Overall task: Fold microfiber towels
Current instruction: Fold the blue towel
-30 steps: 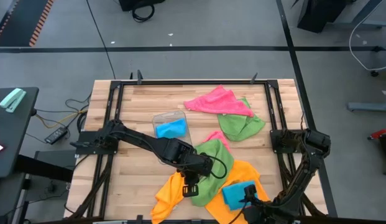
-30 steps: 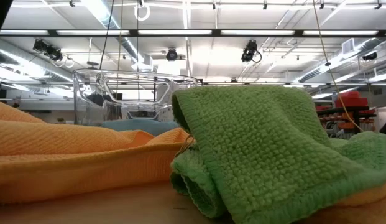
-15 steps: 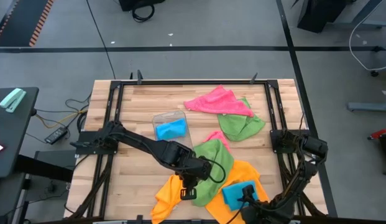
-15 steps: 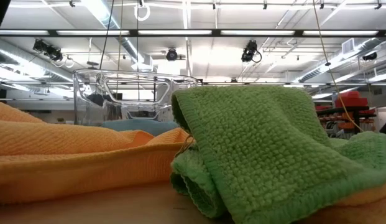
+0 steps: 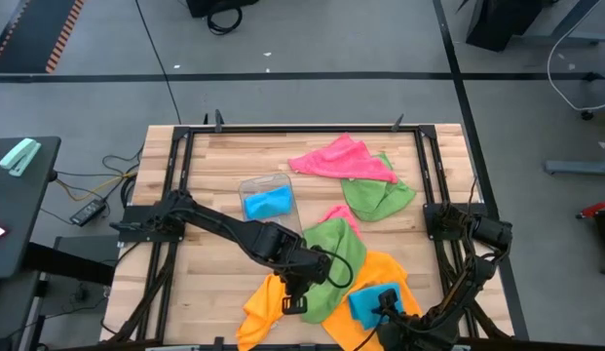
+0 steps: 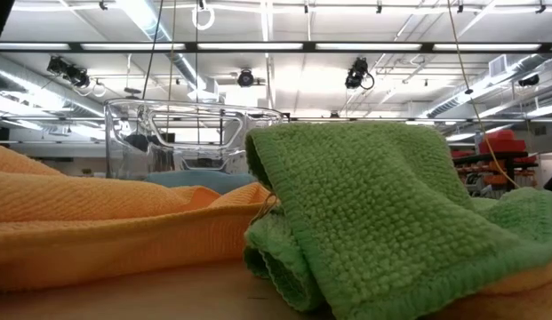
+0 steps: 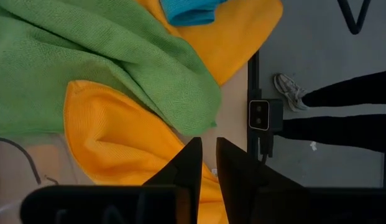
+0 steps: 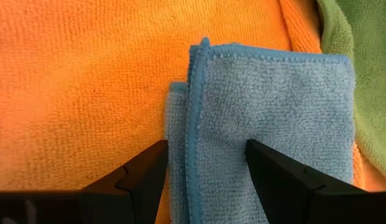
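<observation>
The left pincer [image 5: 294, 300] hangs over the orange towel [image 5: 268, 304], its jaws nearly pressed together with nothing between them, beside the edge of the green towel [image 5: 333, 255] that lies across the orange one. The right pincer [image 5: 387, 310] stands spread around the folded blue towel [image 8: 267, 124], which rests on the orange towel toward the worktop's [image 5: 214, 273] near edge. These cloths look light, limp and grippy; I'd pinch at a hemmed corner. The blue towel's fold runs along its length, between the fingers.
</observation>
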`<state>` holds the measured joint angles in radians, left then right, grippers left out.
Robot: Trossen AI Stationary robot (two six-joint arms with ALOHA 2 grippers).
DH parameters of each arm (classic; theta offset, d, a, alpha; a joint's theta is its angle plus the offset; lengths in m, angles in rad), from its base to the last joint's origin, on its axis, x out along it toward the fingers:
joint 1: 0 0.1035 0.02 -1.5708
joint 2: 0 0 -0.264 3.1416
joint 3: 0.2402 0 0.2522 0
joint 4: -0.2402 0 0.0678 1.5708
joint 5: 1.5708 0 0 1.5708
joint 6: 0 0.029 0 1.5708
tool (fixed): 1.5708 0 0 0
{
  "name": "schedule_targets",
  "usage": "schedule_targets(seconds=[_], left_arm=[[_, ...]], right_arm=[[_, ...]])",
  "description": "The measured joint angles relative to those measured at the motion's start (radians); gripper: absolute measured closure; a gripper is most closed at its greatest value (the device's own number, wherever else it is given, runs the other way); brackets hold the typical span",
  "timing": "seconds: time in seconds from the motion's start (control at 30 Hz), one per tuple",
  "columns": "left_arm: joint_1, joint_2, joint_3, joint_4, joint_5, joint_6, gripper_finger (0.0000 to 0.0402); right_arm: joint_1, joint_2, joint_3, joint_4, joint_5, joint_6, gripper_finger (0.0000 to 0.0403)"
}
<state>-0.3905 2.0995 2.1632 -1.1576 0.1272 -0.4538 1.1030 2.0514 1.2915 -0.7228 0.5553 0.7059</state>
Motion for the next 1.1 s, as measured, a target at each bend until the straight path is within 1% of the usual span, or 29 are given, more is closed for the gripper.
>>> schedule_targets(seconds=[0.13, 0.27, 0.5, 0.73, 1.1], left_arm=[[0.0, 0.0, 0.0, 0.0, 0.0, 0.0, 0.035], [0.0, 0.0, 0.0, 0.0, 0.0, 0.002, 0.0353], [0.0, 0.0, 0.0, 0.001, 0.0, 0.002, 0.0347], [0.0, 0.0, 0.0, 0.001, 0.0, 0.002, 0.0355], [0.0, 0.0, 0.0, 0.0, 0.0, 0.002, 0.0351]], right_arm=[[0.001, -0.001, 0.0, 0.025, -0.003, -0.004, 0.0173], [0.006, -0.005, 0.0, 0.073, -0.009, -0.045, 0.0173], [-0.001, -0.002, -0.005, 0.043, -0.008, -0.007, 0.0173], [-0.01, -0.002, -0.005, 0.004, 0.001, 0.018, 0.0175], [-0.014, -0.016, -0.006, -0.02, -0.002, 0.087, 0.0231]])
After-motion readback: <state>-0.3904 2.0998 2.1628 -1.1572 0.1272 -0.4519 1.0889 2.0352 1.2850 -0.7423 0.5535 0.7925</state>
